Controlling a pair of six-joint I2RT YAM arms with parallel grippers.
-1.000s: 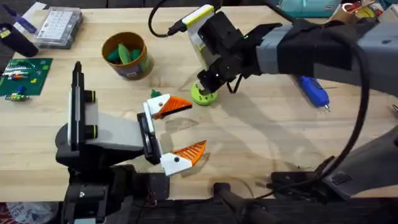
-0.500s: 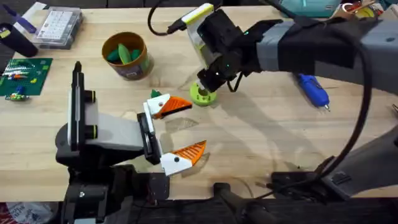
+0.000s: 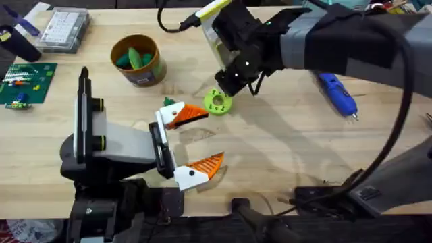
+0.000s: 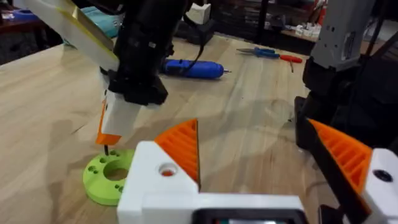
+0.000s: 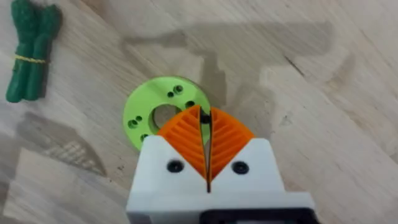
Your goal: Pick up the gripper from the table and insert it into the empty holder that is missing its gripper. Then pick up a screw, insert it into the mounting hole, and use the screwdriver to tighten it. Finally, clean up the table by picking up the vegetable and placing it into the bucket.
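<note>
A lime-green disc with a centre hole and smaller holes lies flat on the wooden table near its middle. In the left wrist view a thin dark pin hangs from the right gripper and its tip stands at the disc's upper face; whether it touches cannot be told. The right gripper sits directly above the disc, its orange ribbed pads pressed together on the small dark piece between the tips. The left gripper is held above the table to one side of the disc, fingers spread wide apart and holding nothing. A small green bundle, the vegetable, lies on the table near the disc. The bucket, yellow inside, stands further back to the left with green items in it. The blue screwdriver lies well apart on the right side of the table.
</note>
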